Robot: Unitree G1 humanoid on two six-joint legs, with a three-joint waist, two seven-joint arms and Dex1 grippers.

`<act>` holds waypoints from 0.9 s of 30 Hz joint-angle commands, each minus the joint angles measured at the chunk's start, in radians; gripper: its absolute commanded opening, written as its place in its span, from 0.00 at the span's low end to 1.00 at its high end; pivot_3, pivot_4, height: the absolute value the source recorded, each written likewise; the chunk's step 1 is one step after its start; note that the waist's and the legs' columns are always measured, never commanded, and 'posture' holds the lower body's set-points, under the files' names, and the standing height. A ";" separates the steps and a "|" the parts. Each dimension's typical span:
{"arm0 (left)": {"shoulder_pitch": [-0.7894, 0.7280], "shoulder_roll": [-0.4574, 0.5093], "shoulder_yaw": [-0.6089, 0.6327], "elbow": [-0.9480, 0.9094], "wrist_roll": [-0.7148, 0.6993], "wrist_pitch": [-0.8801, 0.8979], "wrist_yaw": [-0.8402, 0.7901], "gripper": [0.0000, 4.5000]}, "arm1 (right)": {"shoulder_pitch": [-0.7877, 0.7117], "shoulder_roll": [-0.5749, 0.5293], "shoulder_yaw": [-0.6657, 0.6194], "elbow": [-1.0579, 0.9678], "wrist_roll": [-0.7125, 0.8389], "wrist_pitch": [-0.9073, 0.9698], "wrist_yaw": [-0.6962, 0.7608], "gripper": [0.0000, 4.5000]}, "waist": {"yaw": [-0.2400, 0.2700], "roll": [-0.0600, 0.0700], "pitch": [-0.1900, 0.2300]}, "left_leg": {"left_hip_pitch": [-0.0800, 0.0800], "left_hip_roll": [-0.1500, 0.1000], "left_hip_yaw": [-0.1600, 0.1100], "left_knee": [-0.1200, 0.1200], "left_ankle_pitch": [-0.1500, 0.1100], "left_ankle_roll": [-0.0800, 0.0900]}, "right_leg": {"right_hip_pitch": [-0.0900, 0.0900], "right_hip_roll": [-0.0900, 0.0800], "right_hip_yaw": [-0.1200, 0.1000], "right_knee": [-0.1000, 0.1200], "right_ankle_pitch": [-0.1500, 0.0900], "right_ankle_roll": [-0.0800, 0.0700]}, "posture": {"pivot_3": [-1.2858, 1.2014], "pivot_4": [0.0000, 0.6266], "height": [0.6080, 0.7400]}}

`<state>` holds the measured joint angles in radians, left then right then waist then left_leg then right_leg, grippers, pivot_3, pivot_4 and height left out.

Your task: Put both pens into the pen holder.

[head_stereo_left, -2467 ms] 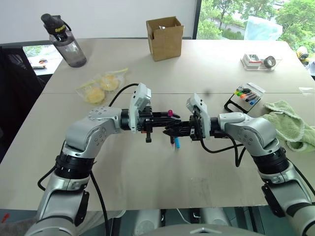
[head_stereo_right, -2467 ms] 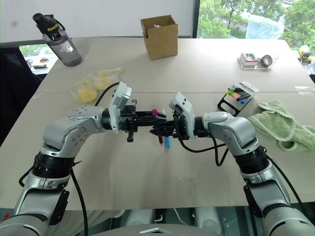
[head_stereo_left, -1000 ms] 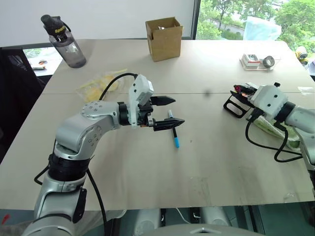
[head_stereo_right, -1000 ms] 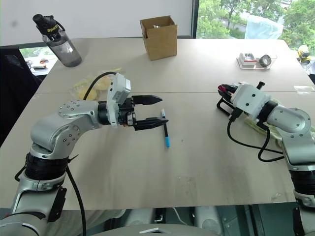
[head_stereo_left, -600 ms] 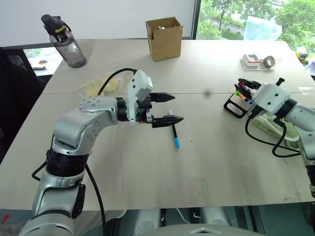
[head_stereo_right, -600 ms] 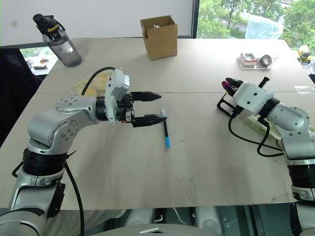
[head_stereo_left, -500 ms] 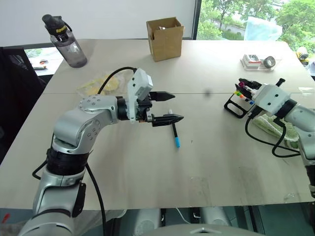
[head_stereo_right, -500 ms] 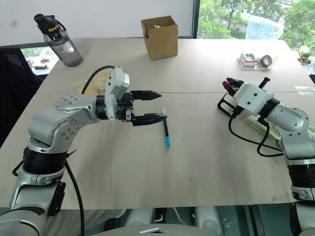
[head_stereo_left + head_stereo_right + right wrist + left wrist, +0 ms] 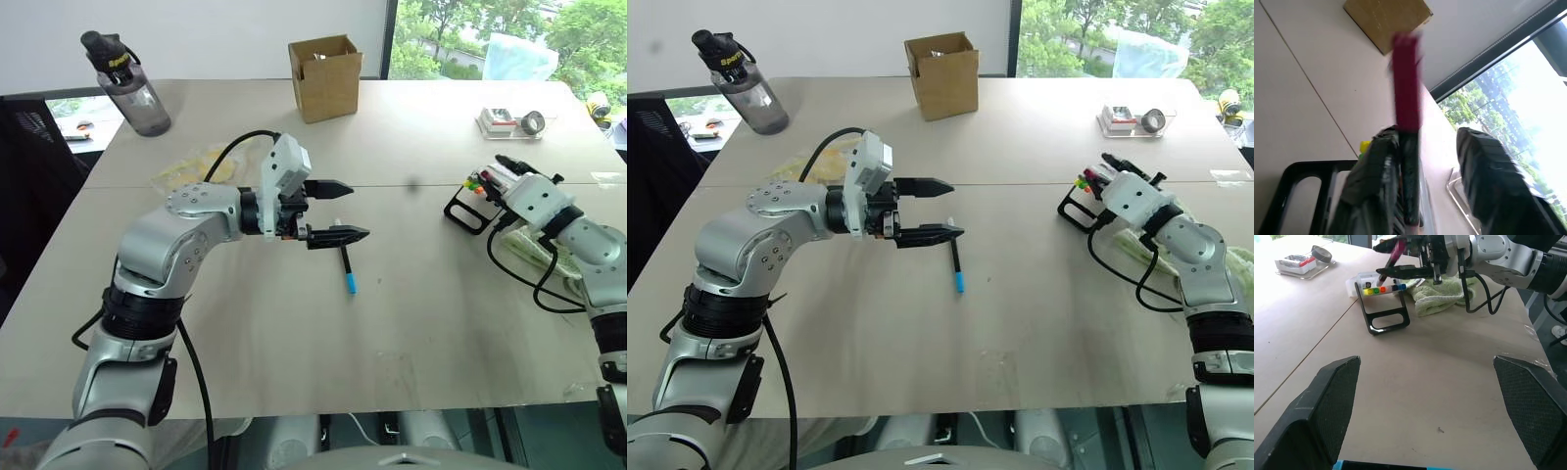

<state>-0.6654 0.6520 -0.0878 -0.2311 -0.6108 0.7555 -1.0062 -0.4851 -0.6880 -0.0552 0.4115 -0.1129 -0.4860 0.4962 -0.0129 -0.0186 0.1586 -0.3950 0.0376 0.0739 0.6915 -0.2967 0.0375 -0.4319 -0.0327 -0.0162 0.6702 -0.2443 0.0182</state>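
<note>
The blue-capped pen point(image 9: 346, 268) lies flat on the table near its middle. My left gripper point(image 9: 359, 210) hovers open just above the pen's far end, holding nothing. The black pen holder point(image 9: 466, 208) stands at the right, with coloured marker caps in its slots. My right gripper point(image 9: 1431, 139) is over it, fingers apart. The pink pen point(image 9: 1406, 83) stands upright between them, leaning on one finger point(image 9: 1376, 166) with a gap to the other. Its lower end reaches down to the pen holder point(image 9: 1298, 196). The left wrist view also shows the pink pen point(image 9: 1396, 250) above the pen holder point(image 9: 1383, 323).
A green towel point(image 9: 1440, 291) lies to the right of the holder. At the back stand a cardboard box point(image 9: 326, 76), a dark water bottle point(image 9: 127, 83) and a clear tray with tape point(image 9: 511, 121). A yellow plastic bag point(image 9: 201, 166) lies behind my left arm.
My right gripper sank a little over the holder and its fingers spread apart, so the pink pen now only leans on one finger. My left gripper stayed put.
</note>
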 commanded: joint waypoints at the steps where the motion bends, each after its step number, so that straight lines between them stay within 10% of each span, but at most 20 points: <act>1: -0.003 -0.005 0.024 -0.034 -0.012 -0.004 0.010 1.00 | -0.017 -0.022 -0.031 0.011 0.010 -0.051 -0.024 0.79 | 0.000 0.000 0.000 | 0.000 0.000 0.000 0.000 0.000 0.000 | 0.000 0.000 0.000 0.000 0.000 0.000 | 0.52 0.24 0.97; 4: 0.010 -0.013 0.039 -0.036 -0.022 0.003 0.027 1.00 | -0.014 0.008 -0.050 -0.016 0.055 -0.033 -0.039 0.98 | 0.000 0.000 0.000 | 0.000 0.000 0.000 0.001 0.000 0.000 | 0.000 -0.001 0.000 0.001 0.000 0.000 | 0.52 0.24 0.97; 16: 0.153 -0.106 0.083 -0.055 0.017 0.024 0.252 1.00 | 0.169 0.066 0.024 -0.563 0.501 0.584 0.154 0.98 | 0.003 0.001 0.000 | 0.000 0.001 -0.002 0.009 0.000 0.000 | 0.001 -0.003 0.001 0.008 0.000 0.000 | 0.52 0.24 0.97; 27: 0.348 0.031 0.066 -0.051 0.146 -0.021 0.250 1.00 | 0.257 0.173 0.232 -0.819 0.467 0.862 0.109 0.98 | 0.014 0.000 0.000 | 0.002 -0.001 -0.005 0.009 -0.001 0.001 | 0.001 0.000 0.003 0.008 0.000 0.000 | 0.52 0.24 0.97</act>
<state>-0.3114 0.7027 -0.0405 -0.2497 -0.4674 0.7354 -0.7861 -0.2267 -0.5139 0.1899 -0.3744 0.3674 0.3794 0.6095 0.0009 -0.0182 0.1586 -0.3935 0.0361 0.0685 0.7009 -0.2978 0.0389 -0.4307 -0.0329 -0.0130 0.6783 -0.2445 0.0179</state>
